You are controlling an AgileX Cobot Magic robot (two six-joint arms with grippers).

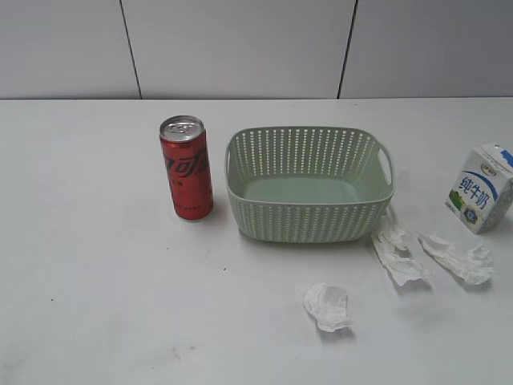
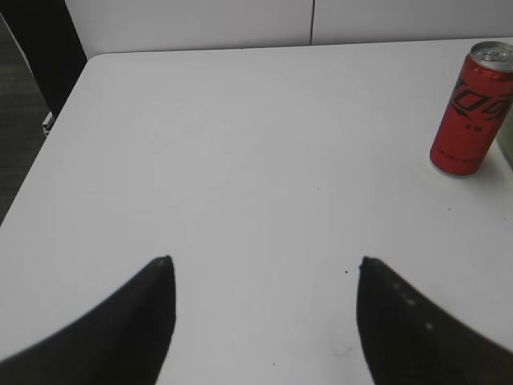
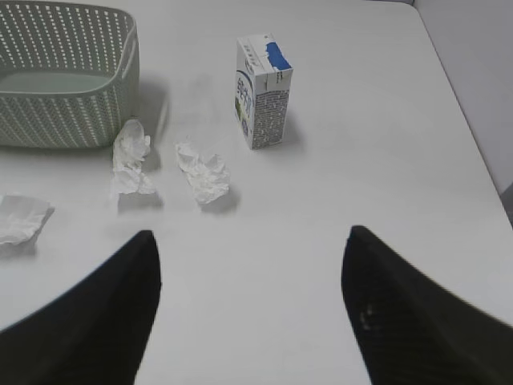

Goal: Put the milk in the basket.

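Observation:
The milk [image 1: 479, 188], a small white carton with a blue top band, stands upright on the right of the table, to the right of the basket. It also shows in the right wrist view [image 3: 262, 91], well ahead of my right gripper [image 3: 250, 234], which is open and empty. The pale green basket [image 1: 309, 214] sits mid-table and is empty; its corner shows in the right wrist view [image 3: 72, 112]. My left gripper [image 2: 264, 261] is open and empty over bare table. Neither gripper shows in the exterior view.
A tall red soda can [image 1: 187, 168] stands just left of the basket; it also shows in the left wrist view [image 2: 470, 110]. Three crumpled white tissues [image 1: 398, 252] [image 1: 458, 258] [image 1: 328, 305] lie in front of the basket and milk. The table's right edge [image 3: 473, 136] is well away from the milk.

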